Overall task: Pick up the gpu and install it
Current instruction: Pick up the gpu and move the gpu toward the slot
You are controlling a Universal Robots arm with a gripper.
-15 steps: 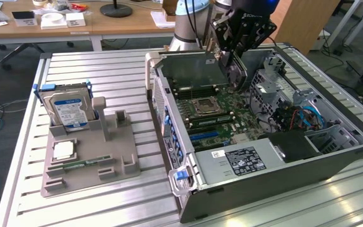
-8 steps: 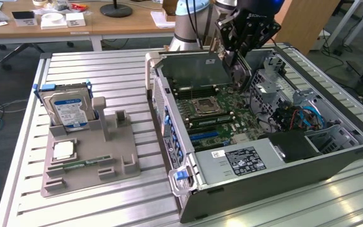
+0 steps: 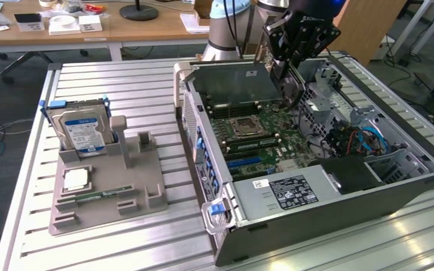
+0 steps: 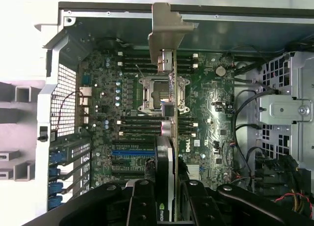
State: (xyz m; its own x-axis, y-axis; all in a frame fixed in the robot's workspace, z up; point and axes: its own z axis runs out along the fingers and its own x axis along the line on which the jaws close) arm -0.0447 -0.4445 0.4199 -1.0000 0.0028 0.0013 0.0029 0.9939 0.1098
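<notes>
Hovering over the motherboard [image 4: 122,88] inside the open computer case [image 3: 315,217], the gripper [image 4: 167,184] is holding the gpu [image 4: 170,103] upright, its jaws clamped on the card.

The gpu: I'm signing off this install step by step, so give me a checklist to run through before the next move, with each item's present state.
1. Grip: the gripper is shut on the gpu, with the card between its fingers: ok.
2. Access: the case is open and the motherboard is exposed: ok.
3. Line-up: the card runs crosswise to the blue slot: not ok.
4. Seating: the card hangs above the board, not pressed in: not ok.
5. Cables: they lie apart from the card: ok.
6. Slot free of debris: cannot tell.
</notes>
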